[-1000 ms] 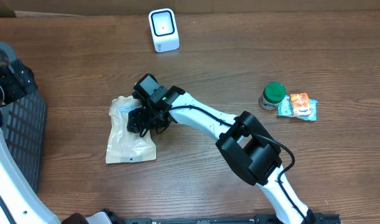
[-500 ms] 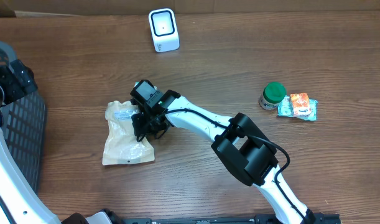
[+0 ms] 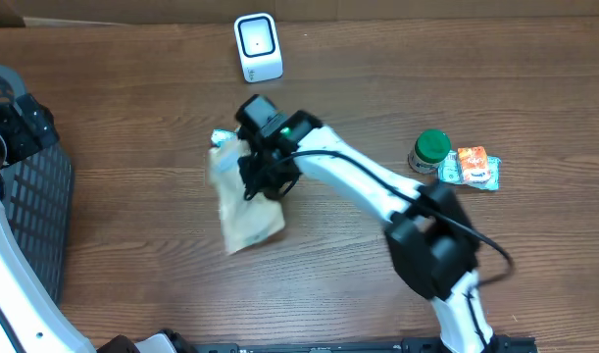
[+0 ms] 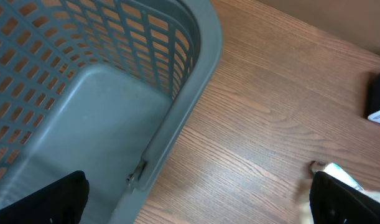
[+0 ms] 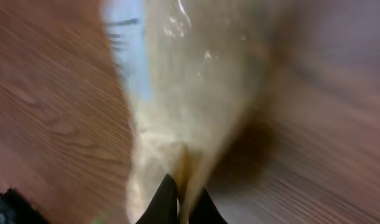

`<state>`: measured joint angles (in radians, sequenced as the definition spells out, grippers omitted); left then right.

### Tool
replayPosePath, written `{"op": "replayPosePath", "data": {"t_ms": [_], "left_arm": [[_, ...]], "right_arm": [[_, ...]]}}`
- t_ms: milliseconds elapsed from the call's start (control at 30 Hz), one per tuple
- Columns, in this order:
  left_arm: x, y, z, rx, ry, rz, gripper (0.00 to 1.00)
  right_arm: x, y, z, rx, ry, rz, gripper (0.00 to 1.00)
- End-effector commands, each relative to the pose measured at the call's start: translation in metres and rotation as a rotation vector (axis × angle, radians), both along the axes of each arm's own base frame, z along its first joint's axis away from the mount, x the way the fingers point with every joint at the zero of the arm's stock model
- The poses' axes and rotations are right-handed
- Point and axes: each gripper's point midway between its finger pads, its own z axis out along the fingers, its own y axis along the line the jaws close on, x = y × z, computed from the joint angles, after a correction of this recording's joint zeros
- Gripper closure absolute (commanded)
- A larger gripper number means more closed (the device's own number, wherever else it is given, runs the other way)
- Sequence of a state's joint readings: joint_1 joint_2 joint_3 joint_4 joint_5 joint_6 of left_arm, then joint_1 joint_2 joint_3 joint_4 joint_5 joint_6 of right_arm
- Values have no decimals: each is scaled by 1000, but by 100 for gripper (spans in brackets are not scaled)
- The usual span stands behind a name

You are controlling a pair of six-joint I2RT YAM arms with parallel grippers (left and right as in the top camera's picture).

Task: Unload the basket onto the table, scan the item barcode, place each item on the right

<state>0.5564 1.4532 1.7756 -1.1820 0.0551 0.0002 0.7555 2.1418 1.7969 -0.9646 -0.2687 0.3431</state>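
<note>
Pouch [image 3: 248,211], pinched in the closed right pincer [image 3: 265,178], is at mid bench [image 3: 132,294]. Overhead and left wrist show the scanner [image 3: 258,46]. Left wrist shows the left pincer [image 4: 199,202] spread wide beside the basket [image 4: 84,124].

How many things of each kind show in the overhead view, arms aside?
Tan pouch: 1
White scanner: 1
Green-lidded jar: 1
Orange packet: 1
Grey basket: 1
Blue packet: 2
Total: 7
</note>
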Motion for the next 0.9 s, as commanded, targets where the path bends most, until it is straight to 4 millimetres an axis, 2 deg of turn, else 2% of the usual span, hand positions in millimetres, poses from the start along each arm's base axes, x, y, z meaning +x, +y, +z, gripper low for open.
{"op": "replayPosePath", "data": {"t_ms": [0,100,300,433,533,667,867], "left_arm": [[1,1,9,24,-18,-7,0],[1,1,9,24,-18,-7,0],[1,1,9,24,-18,-7,1],[1,1,9,24,-18,-7,0],[1,1,9,24,-18,-7,1],[1,1,9,24,-18,-7,1],[1,1,9,24,-18,-7,1]], "right_arm": [[30,-36,57,-117,-267,-69,96],[40,-75,61,-305,-359,-129,96],[40,-134,57,-623,-415,-162,96],[48,-174,74,-820,-518,-284,96],[43,-182,74,-858,-505,-293,96],[36,-188,62,-902,-465,-280,96],[32,-189,21,-1003,-391,-206,96]]}}
